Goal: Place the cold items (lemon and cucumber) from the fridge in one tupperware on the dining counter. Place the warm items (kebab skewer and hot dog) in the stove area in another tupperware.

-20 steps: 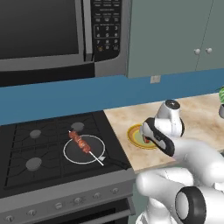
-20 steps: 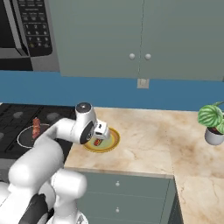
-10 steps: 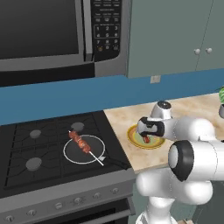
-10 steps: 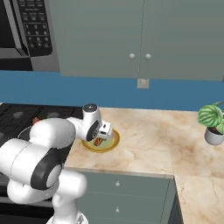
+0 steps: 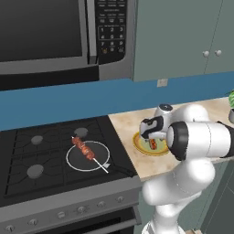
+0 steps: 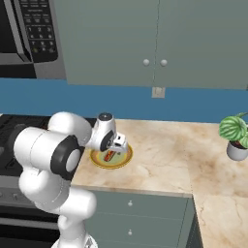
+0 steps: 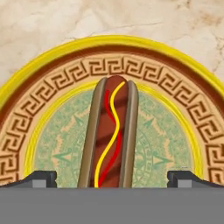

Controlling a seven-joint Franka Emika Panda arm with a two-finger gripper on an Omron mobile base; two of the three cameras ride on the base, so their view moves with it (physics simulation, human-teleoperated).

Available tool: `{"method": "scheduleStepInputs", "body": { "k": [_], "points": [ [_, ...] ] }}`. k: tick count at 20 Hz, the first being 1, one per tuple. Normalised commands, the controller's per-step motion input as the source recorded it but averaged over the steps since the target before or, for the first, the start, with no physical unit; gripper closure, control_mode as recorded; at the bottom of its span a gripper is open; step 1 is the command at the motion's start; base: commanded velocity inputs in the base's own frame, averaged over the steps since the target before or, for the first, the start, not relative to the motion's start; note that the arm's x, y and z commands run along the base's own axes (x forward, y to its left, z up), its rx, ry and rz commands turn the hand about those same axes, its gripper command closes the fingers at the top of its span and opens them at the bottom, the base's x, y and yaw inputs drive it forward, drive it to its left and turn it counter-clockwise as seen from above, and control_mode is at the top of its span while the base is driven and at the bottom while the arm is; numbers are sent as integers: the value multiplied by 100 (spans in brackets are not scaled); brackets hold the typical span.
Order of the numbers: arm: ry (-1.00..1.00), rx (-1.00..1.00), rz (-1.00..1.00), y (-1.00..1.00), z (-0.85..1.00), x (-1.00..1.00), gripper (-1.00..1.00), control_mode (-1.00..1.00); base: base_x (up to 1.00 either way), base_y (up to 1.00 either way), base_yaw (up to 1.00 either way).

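A hot dog [image 7: 111, 131] with red and yellow squiggles lies on a yellow-rimmed patterned plate [image 7: 43, 70] on the beige counter. My gripper [image 7: 111, 177] hangs close above it, open, one fingertip [image 7: 41, 177] on each side of the bun and nothing held. From the base, the gripper [image 5: 153, 135] points down over the hot dog [image 5: 154, 145] and plate [image 6: 121, 161]. The kebab skewer [image 5: 84, 149] rests in a round pan [image 5: 73, 160] on the stove, left of the plate. The lemon, cucumber and tupperware are out of view.
The black stove [image 5: 36, 155] has a microwave [image 5: 50, 36] over it. Grey-green wall cabinets [image 6: 145, 43] hang above the counter. A potted plant [image 6: 235, 135] stands at the right on the marble counter [image 6: 169, 155].
The arm has folded in and the hand has shifted over the plate and the hot dog. The jaws stayed open.
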Motion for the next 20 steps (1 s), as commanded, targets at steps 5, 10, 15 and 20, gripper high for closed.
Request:
{"method": "scheduleStepInputs", "body": {
  "k": [5,10,15,20],
  "points": [
    [1,0,0,0,-29,13,-100,-100,0,0,0],
    [5,0,0,0,-32,7,100,-100,0,0,0],
    [5,0,0,0,-23,3,100,-100,0,0,0],
    [-1,0,0,0,-1,-4,100,-100,0,0,0]
  ]
}}
